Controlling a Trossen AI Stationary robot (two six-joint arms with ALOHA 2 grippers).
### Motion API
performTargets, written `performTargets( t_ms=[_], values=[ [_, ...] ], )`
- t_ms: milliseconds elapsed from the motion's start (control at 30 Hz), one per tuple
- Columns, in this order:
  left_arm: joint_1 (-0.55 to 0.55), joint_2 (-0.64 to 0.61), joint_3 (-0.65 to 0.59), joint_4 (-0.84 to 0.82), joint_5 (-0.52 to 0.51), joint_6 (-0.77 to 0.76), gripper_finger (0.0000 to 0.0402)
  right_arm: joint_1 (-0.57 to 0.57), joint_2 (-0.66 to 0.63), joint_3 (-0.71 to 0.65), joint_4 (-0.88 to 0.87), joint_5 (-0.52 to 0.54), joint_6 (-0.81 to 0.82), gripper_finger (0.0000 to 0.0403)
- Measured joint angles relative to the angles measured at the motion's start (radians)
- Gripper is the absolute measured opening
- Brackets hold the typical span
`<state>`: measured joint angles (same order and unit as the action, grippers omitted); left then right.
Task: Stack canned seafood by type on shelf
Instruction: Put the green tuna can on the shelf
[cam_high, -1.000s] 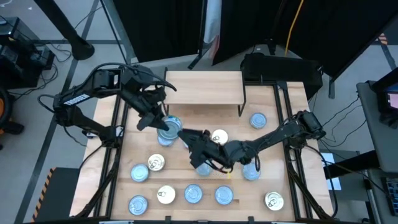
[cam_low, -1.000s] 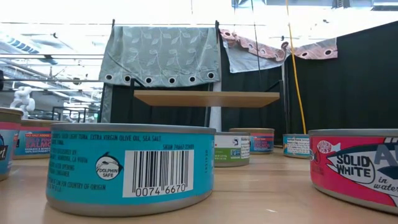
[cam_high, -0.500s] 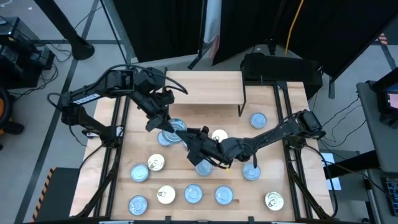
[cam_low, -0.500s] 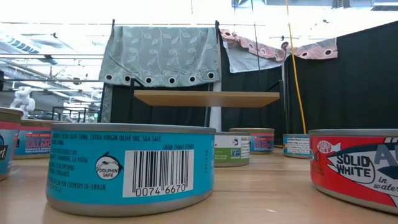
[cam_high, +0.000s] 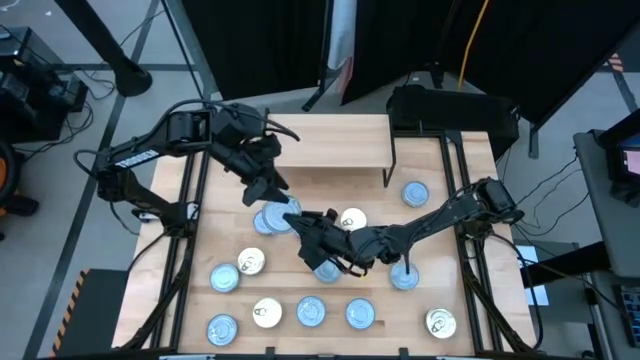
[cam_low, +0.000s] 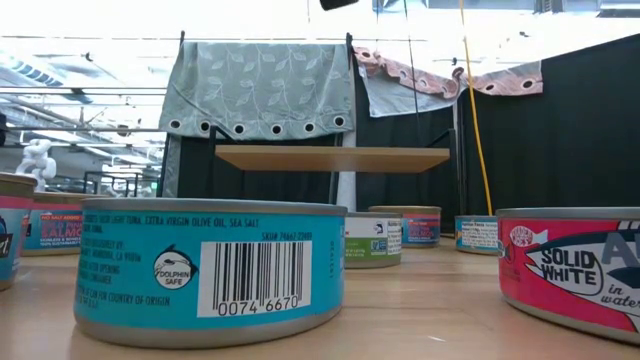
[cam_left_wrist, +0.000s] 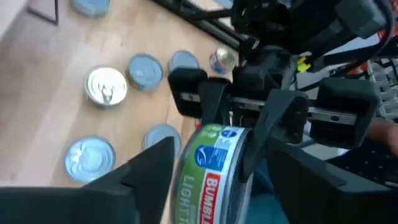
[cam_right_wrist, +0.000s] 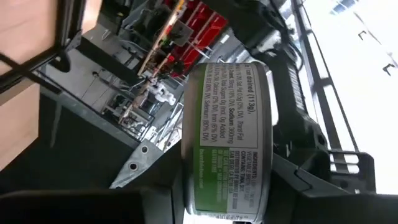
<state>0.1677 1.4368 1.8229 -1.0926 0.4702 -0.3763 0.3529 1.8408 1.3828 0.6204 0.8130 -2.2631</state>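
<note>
The green-sided tin (cam_right_wrist: 227, 140) hangs about level above the middle of the table (cam_high: 225, 225), just near of the shelf (cam_high: 330, 150), caught between both arms in a hand-over. The right gripper (cam_high: 305, 222) is clamped on its flat faces. The left gripper (cam_high: 277, 195), just far and left of it, seems to have its jaws parted, standing off the tin.

To do this well, I judge the left gripper should back straight away without brushing the rim. The right should then carry the tin level to the shelf and set it down flat, leaving room for others of its kind.

No tin stands on the shelf yet. The other tins (cam_high: 310, 312), blue-lidded and gold-lidded, sit loose across the near table.
</note>
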Motion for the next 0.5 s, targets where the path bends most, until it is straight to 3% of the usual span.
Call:
performTargets(
  t_ms=[133, 233, 433, 500],
  values=[
    [0.007, -0.013, 0.002, 0.036, -0.031, 0.057, 0.0301, 0.016, -0.005, 0.002, 0.006, 0.040, 0.040, 0.0125],
    [0.014, -0.034, 0.045, 0.016, -0.114, 0.125, 0.0311, 0.024, -0.004, 0.002, -0.007, 0.109, 0.129, 0.0125],
    [-0.024, -0.157, 0.100, -0.013, -0.518, 0.201, 0.0313, 0.008, -0.015, 0.001, -0.018, 0.388, 0.365, 0.0125],
    [-0.064, -0.205, 0.085, -0.013, -0.596, 0.202, 0.0313, -0.006, -0.051, -0.026, -0.041, 0.395, 0.431, 0.0125]
  ],
)
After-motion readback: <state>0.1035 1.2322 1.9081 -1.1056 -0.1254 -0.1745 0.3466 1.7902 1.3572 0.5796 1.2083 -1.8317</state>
